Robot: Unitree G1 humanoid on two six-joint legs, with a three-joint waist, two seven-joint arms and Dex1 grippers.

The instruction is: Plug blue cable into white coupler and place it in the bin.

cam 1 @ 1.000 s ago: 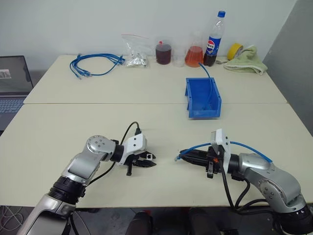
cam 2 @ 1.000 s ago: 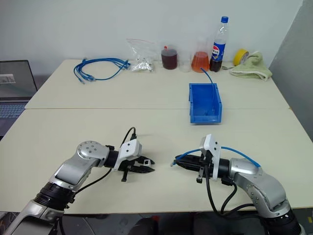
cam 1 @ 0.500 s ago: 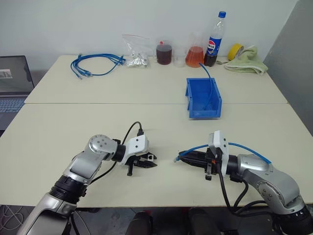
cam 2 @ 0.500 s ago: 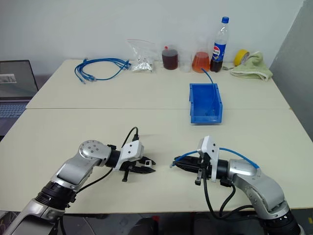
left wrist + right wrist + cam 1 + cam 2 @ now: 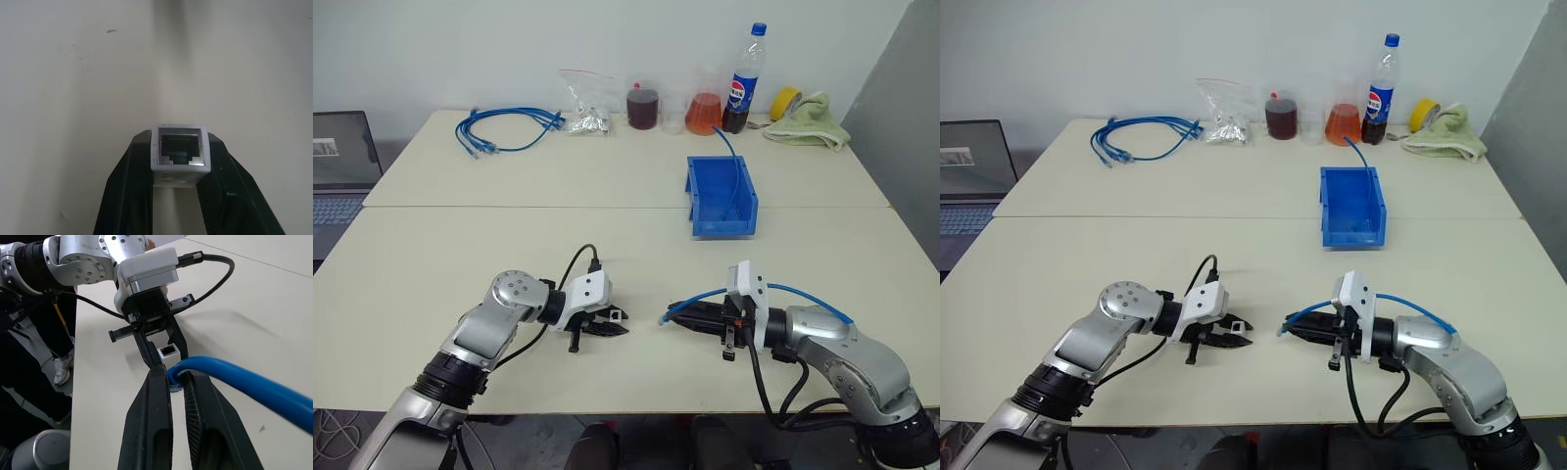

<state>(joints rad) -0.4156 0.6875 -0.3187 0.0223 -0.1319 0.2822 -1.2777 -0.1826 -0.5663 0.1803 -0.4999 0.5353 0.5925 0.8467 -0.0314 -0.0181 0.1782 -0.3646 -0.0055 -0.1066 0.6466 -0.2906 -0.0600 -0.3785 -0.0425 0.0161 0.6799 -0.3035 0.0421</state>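
The table [image 5: 509, 245] is showing a smooth, matt cream surface. The coupler [image 5: 180, 153] is looking like white plastic – its socket rimmed in shiny metal. The cable [image 5: 254, 387] is wearing a smooth, slightly glossy blue jacket. The bin [image 5: 719, 196] is reading as glossy blue plastic. At the back, a towel [image 5: 813, 122] is lying as soft green cloth – beside a glossy plastic bottle [image 5: 740, 78].

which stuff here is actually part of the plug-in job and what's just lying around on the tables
Job things:
- blue cable, held in the right gripper
- white coupler, held in the left gripper
- bin

Lying about:
- coiled blue cables
- plastic bag
- jar of dark liquid
- flask of orange liquid
- cola bottle
- yellow tape roll
- green cloth
- laptop
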